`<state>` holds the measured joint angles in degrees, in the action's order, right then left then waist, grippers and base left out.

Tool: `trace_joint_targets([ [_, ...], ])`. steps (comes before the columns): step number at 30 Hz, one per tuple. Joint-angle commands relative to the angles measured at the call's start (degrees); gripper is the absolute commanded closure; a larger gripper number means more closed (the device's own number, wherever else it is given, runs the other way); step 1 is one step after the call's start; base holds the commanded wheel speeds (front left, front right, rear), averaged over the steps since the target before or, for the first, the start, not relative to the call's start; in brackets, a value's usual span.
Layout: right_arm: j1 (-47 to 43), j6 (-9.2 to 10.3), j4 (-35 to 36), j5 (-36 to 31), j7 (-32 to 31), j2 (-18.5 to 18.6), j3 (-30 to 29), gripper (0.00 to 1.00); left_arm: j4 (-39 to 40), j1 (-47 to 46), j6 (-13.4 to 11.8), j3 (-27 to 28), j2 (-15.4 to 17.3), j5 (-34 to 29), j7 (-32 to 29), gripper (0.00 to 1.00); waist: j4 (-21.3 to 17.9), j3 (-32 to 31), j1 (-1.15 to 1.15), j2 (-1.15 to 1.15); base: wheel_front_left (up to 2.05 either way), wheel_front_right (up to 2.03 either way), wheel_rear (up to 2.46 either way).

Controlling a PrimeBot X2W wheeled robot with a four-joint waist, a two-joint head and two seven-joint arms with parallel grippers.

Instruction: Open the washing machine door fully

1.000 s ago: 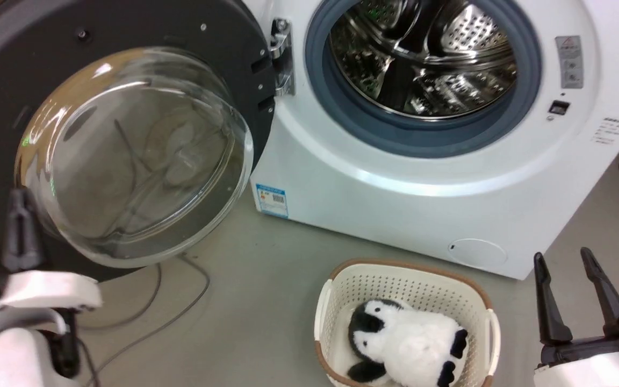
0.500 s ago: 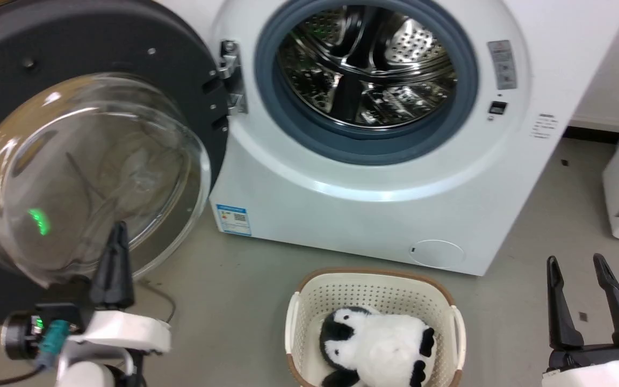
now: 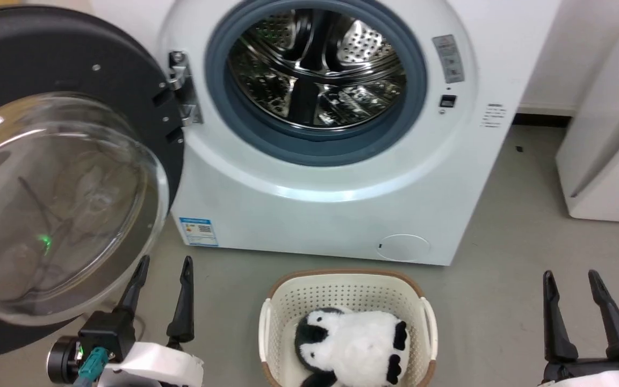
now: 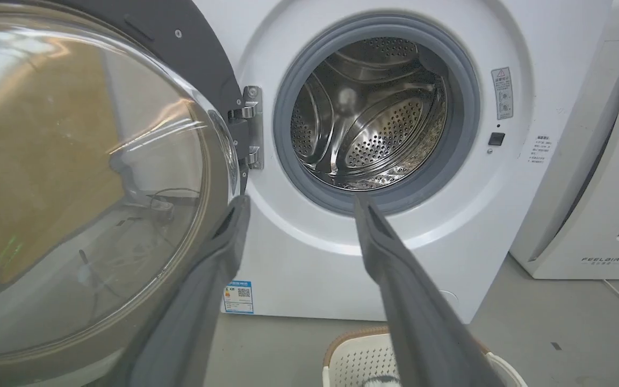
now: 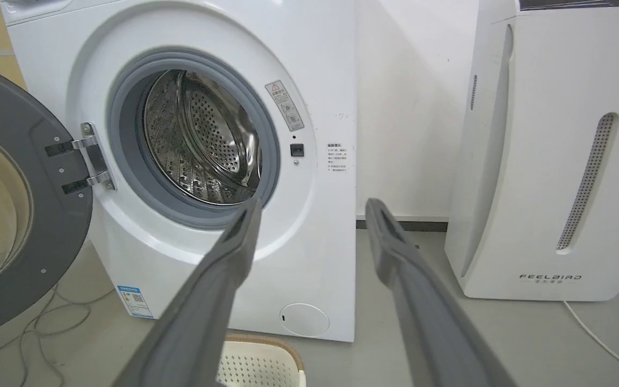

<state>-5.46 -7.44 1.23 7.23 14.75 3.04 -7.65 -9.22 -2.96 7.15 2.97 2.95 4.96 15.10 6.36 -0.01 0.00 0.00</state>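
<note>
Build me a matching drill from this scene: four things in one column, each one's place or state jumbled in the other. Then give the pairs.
Things
1. washing machine door
2. plush penguin
3. left gripper
4. FEELBIRD appliance

Places or states
A. lying in the cream basket
B. swung wide open, left of the washing machine
C. standing right of the washing machine
D. open and empty, low beside the door

Pairs: 1-B, 2-A, 3-D, 4-C
</note>
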Motion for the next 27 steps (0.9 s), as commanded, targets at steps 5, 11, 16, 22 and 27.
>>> trace_joint_targets([
  [5,-0.9,-0.05,-0.9,0.3,0.3,-0.2,1.0,0.0,-0.8,1.8,-0.8,-0.8,-0.1,1.7,-0.1,0.0,-2.3,0.2,0.0,0.0,0.0,0.0,0.0],
  [11,-0.2,0.0,-1.4,0.1,0.0,0.0,2.0,1.0,-1.1,1.7,-1.9,-1.0,-0.1,2.3,0.0,1.0,-3.3,0.4,0.0,0.0,0.0,0.0,0.0],
  [16,0.0,0.0,-1.4,-0.1,-0.4,0.0,2.1,1.0,-0.8,1.8,-2.0,-1.1,-0.1,2.1,-0.4,1.0,-3.4,0.3,0.01,0.0,0.0,0.0,0.0],
  [22,0.3,0.0,-1.4,-0.4,-1.1,0.0,2.4,1.0,-0.3,1.8,-2.3,-1.2,-0.1,1.7,-1.1,1.0,-3.5,0.3,0.01,0.0,0.0,0.0,0.0],
  [27,0.5,-0.01,-1.4,-0.7,-1.7,0.0,2.6,1.0,0.1,1.9,-2.5,-1.2,-0.1,1.4,-1.7,1.0,-3.6,0.3,0.01,0.0,0.0,0.0,0.0],
])
